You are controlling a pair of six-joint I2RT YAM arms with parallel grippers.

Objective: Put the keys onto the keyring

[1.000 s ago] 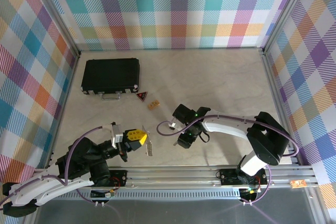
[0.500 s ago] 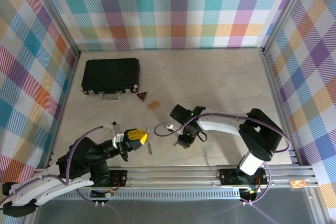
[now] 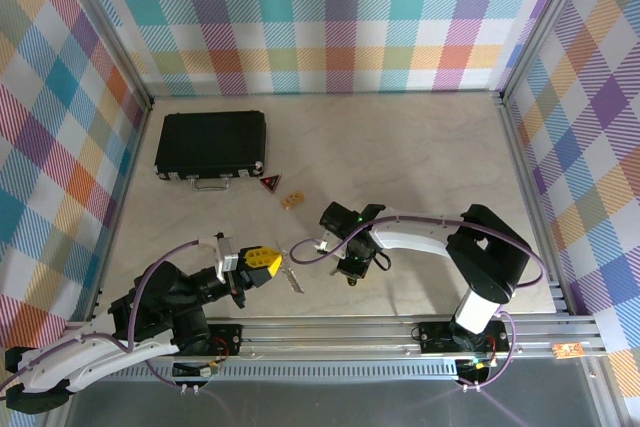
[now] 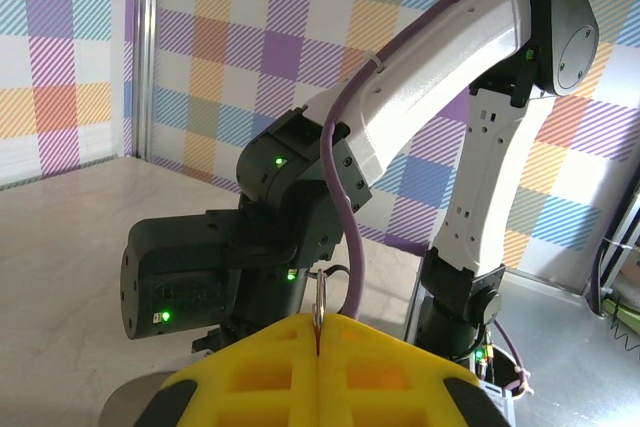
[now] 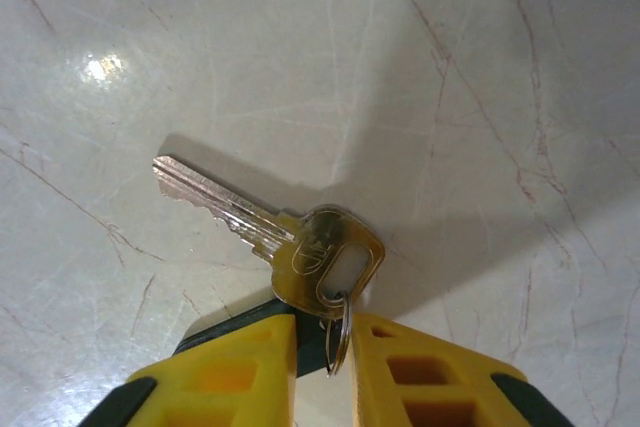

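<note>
My left gripper (image 3: 268, 261) is high over the left of the table, shut on the keys (image 3: 291, 278), which stick out to its right. In the left wrist view a thin metal loop (image 4: 320, 297) stands edge-on out of the closed yellow fingertips of the left gripper (image 4: 320, 322). My right gripper (image 3: 349, 273) points down at the table just right of them. In its wrist view one key (image 5: 265, 222) lies flat with the wire keyring (image 5: 340, 339) through its hole. The right gripper (image 5: 325, 335) has its jaws narrowly apart around that ring.
A black case (image 3: 211, 144) lies at the back left. A red-and-black triangular tag (image 3: 269, 185) and a small tan block (image 3: 292, 199) sit in front of it. A metal rail (image 3: 400, 332) runs along the near edge, and checked walls enclose the table.
My right gripper has shifted left toward the left gripper and its jaws have narrowed around the ring. The keys in the left gripper have swung slightly to the right.
</note>
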